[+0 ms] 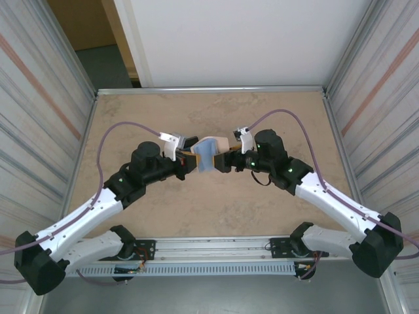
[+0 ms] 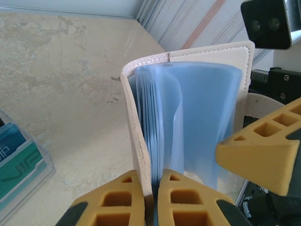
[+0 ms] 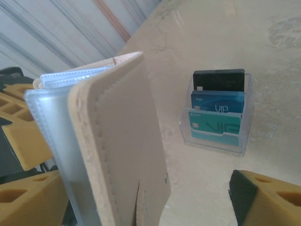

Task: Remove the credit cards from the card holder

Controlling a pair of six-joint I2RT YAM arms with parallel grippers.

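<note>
The card holder (image 1: 208, 154) is held upright above the middle of the table, tan outside with light-blue sleeves (image 2: 197, 117) fanned open. My left gripper (image 2: 153, 200) is shut on one tan cover and a few sleeves at their lower edge (image 1: 190, 162). My right gripper (image 3: 146, 207) is open, its fingers (image 3: 265, 200) wide apart, and the other tan cover (image 3: 127, 141) stands between them, clear of the right finger. Three credit cards (image 3: 217, 110), black, blue and teal, stand in a clear tiered stand on the table behind.
The clear card stand (image 2: 21, 162) sits on the marble-pattern table (image 1: 216, 216) close to the left gripper. Striped walls (image 1: 39, 98) close in both sides, and a white wall (image 1: 236, 39) stands at the back.
</note>
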